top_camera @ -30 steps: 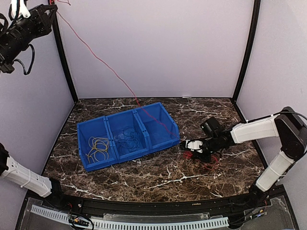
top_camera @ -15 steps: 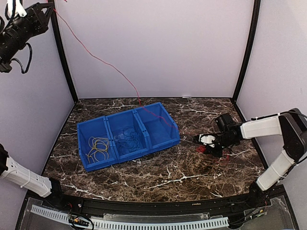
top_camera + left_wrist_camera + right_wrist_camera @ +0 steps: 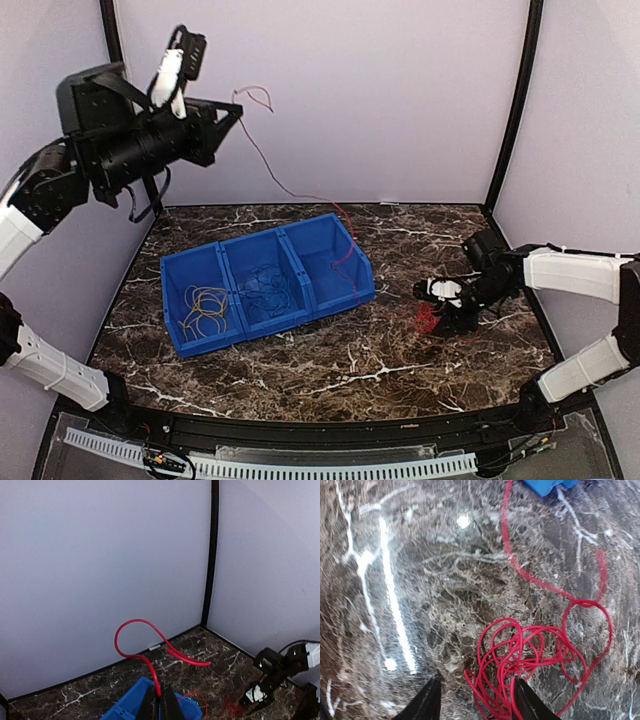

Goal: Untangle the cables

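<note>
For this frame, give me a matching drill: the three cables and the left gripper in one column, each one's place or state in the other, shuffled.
Things
1. yellow cable
2. blue cable
3. red cable, coiled end
4. left gripper

Places or states
A. on the table, under the open right gripper
B. left compartment of the bin
C. raised high, shut on the red cable
D. middle compartment of the bin

Pairs: 1-B, 2-D, 3-A, 4-C
</note>
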Robot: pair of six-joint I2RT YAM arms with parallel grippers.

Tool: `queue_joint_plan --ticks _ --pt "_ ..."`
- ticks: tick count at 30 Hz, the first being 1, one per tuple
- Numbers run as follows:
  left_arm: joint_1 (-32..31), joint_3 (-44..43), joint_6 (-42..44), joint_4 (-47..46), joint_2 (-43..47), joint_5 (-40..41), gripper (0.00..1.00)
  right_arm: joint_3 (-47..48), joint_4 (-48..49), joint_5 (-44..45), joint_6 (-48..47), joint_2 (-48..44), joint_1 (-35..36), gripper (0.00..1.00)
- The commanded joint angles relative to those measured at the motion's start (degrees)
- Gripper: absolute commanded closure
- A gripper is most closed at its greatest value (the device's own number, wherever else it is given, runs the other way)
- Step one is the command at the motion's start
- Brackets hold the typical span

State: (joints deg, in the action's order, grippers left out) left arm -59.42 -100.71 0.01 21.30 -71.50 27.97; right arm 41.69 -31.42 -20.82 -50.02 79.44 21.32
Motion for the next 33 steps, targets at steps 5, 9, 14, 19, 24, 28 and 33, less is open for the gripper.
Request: queue_joint_plan --ticks 5,9,14,19,24,28,33 --pt "-0.08 22.44 -13.93 -9.70 0.65 -21.23 1.00 6.90 -9.78 -6.59 2.27 -7.57 1.41 0.44" --pt "-0.21 28.45 -17.79 -13.96 -0.96 -27.45 1.00 9.06 -7.27 -4.12 4.16 -5.55 4.34 0.44" --pt "-0.26 33.36 -20.90 -17.12 -0.66 -27.74 1.00 10.41 -2.40 -2.30 5.93 -0.34 10.02 0.44" --pt "-0.26 34.97 -21.37 -16.19 2.07 -24.62 1.00 12.32 -3.43 0.31 3.17 7.90 13.75 0.42" --pt "-0.26 37.56 -21.85 -16.32 4.75 -22.39 1.00 12.91 -4.59 3.11 0.27 10.89 14.53 0.38" --pt "-0.26 39.47 -22.11 -17.41 6.21 -21.36 1.00 12.23 -2.87 5.54 -0.09 12.85 14.58 0.35" --pt "-0.27 40.33 -22.46 -18.30 6.09 -21.65 1.00 13.01 0.85 5.85 2.12 17.16 14.62 0.37"
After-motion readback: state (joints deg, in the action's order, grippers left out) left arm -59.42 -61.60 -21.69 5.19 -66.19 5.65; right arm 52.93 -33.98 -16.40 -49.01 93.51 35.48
